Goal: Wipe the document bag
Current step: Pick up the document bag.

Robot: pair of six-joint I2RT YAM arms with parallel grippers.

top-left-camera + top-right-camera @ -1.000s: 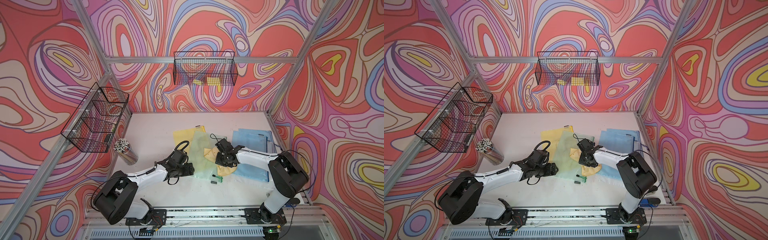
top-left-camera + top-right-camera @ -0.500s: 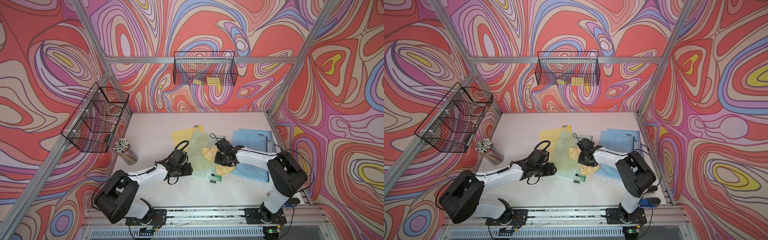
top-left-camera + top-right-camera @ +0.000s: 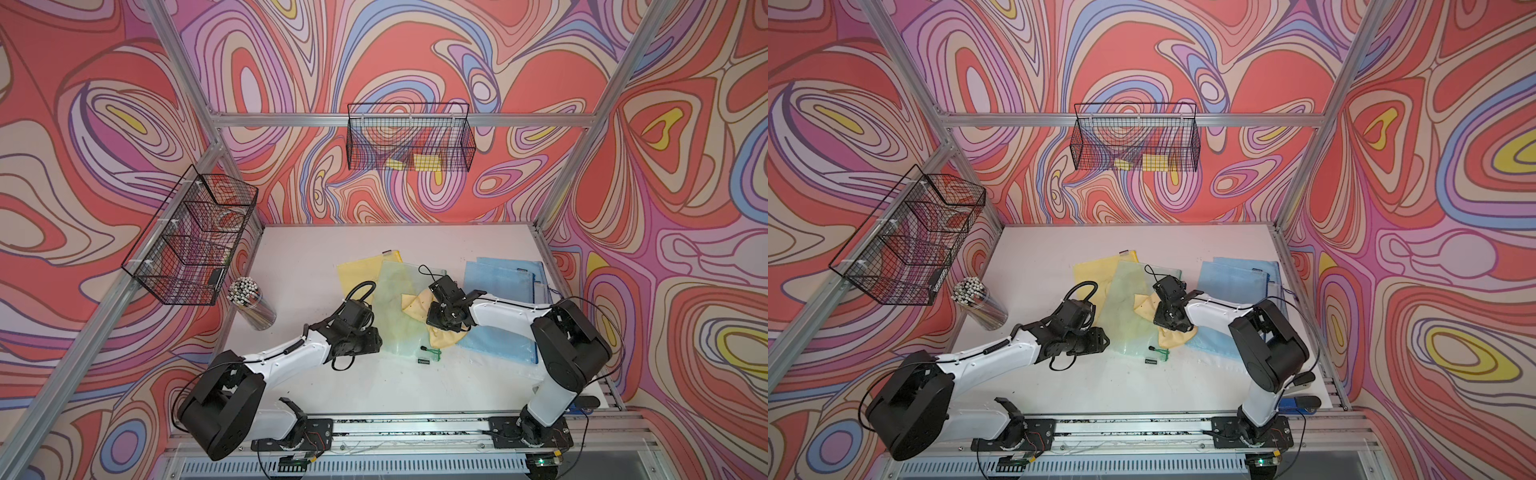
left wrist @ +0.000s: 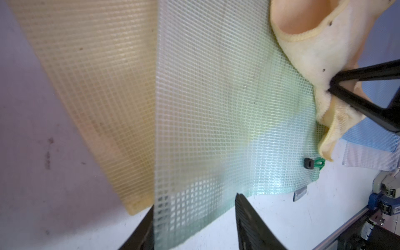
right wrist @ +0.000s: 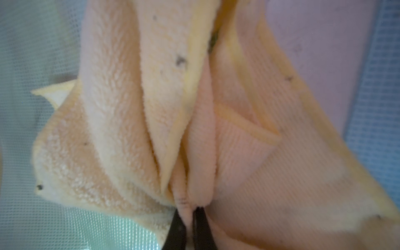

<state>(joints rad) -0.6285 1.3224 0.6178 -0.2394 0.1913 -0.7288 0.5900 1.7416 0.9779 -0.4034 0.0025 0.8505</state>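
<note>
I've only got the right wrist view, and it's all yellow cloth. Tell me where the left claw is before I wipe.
Observer: In the left wrist view the left claw straddles an edge of the green document bag, jaws apart.
Operator: Report what's under that bag.
Observer: In both top views a yellow bag lies partly beneath it, showing on the left arm's side.
Operator: Flag anything loose nearby.
Observer: A small black tag lies on the table by the bag's front corner, just past the yellow cloth.

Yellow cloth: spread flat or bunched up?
Bunched up: the yellow cloth gathers into folds pinched in the right gripper.
</note>
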